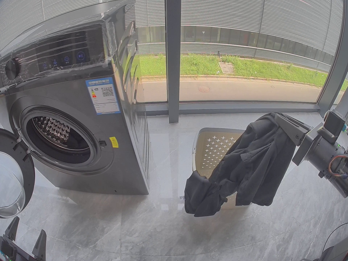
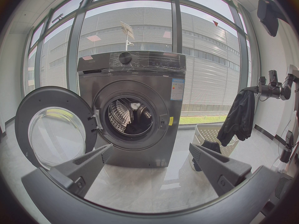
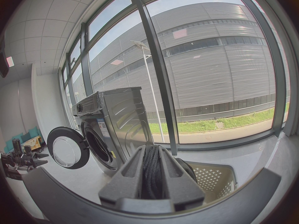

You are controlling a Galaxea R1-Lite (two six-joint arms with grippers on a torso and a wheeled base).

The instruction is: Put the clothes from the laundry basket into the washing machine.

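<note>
In the head view the washing machine [image 1: 72, 91] stands on the pale marble floor [image 1: 127, 222] at about 9 o'clock. Its round door [image 1: 14, 178] is swung wide open toward 8 o'clock, leaving the mouth of the drum [image 1: 58, 138] uncovered, and clear plastic film is stretched over its control panel. The laundry basket [image 1: 214, 145], cream-coloured with star-shaped holes in its walls, sits on the floor at about 4 o'clock, well apart from the machine and near the window post [image 1: 173, 51]. The right gripper [image 1: 286, 124] is at 3 o'clock, raised above the far right side of the basket. Its fingers are clamped tight on a bunched fold of a dark garment [image 1: 250, 167], and the right wrist view shows the cloth pinched between the two pads. From that grip the garment hangs down in a long drape across the basket. Its lower end spills over the basket's near left corner toward 6 o'clock and reaches down toward the floor, though whether it touches the floor cannot be told. The part of the basket's inside not hidden by the cloth shows bare wall. The left gripper [image 1: 27, 232] is low at 7 o'clock, just below the open door, with its fingers spread wide apart and nothing between them. In the left wrist view it faces the machine's open mouth. Something dark shows deep in the drum there, but what it is cannot be made out.
</note>
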